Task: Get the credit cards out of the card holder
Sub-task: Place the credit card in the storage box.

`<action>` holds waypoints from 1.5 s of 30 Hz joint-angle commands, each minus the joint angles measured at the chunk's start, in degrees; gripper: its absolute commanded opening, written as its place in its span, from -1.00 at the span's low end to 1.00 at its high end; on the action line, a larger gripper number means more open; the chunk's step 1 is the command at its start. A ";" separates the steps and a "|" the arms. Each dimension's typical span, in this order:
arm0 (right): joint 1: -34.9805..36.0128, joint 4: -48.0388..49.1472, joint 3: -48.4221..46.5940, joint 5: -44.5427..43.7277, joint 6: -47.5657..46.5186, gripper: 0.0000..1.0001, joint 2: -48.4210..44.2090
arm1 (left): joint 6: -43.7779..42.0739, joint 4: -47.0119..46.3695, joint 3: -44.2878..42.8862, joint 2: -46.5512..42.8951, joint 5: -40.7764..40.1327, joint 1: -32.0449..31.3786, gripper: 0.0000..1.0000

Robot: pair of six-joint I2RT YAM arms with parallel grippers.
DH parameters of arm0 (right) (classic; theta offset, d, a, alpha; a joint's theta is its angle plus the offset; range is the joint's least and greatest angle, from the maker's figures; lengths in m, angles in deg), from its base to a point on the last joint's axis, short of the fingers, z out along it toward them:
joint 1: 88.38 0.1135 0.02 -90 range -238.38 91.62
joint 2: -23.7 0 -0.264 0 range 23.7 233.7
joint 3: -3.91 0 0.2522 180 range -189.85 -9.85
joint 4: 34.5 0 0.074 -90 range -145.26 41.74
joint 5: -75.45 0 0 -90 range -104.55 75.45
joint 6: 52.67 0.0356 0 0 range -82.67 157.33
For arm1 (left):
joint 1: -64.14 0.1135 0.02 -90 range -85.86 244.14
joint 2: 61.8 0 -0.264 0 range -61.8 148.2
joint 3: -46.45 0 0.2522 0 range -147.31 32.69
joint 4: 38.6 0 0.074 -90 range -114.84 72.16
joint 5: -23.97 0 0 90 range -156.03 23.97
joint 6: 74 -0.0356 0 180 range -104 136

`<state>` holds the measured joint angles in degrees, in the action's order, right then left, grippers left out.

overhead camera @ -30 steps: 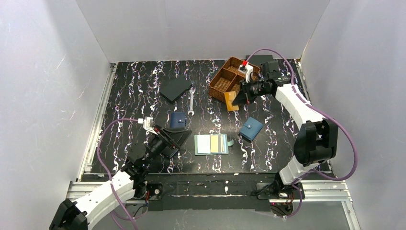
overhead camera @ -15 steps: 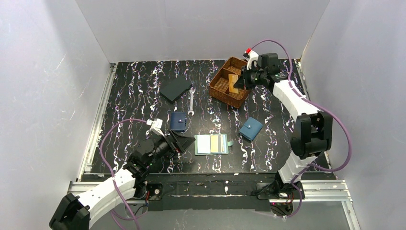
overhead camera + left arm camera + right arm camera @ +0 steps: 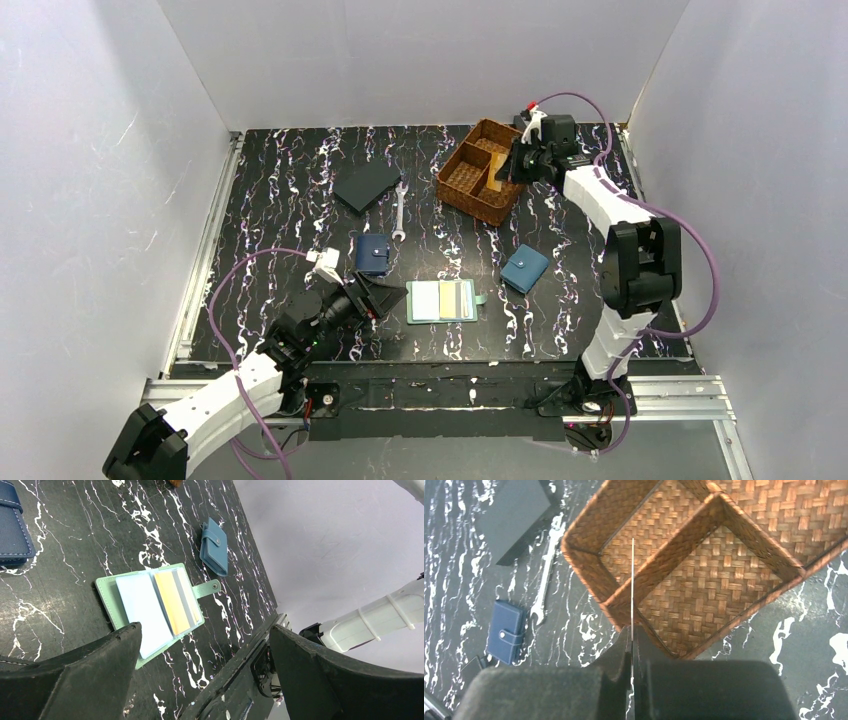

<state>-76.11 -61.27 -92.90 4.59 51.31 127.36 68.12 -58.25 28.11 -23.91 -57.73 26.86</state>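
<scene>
1. Tan card (image 3: 493, 172), thin and stiff, stands on edge, clamped flat-face to flat-face in my right pincer (image 3: 632, 647). It hangs above the basket (image 3: 580, 565), roughly over a divider.
2. It looks light and slick, so pressing on the broad faces near one end suits it. Squeezed by its edges, it would probably skate out.
3. Mint card holder (image 3: 150, 612) lies open on the bench (image 3: 280, 200) near the front, well apart from the basket. A yellow card (image 3: 172, 602) shows in its sleeves.
4. That holder looks soft and likely to drag along. I would pin it and pinch the card's exposed end.
5. My left pincer (image 3: 202, 635) hovers just beside the holder, jaws wide apart, empty.
</scene>
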 commanded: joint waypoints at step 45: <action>-0.76 -5.44 12.76 25.22 -32.20 0.08 -19.51 | 1.18 1.86 -11.68 16.18 13.55 0.21 0.97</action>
<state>-76.74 -64.88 -87.00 17.72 31.16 115.60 69.60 -57.29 21.56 -12.59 -51.92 26.90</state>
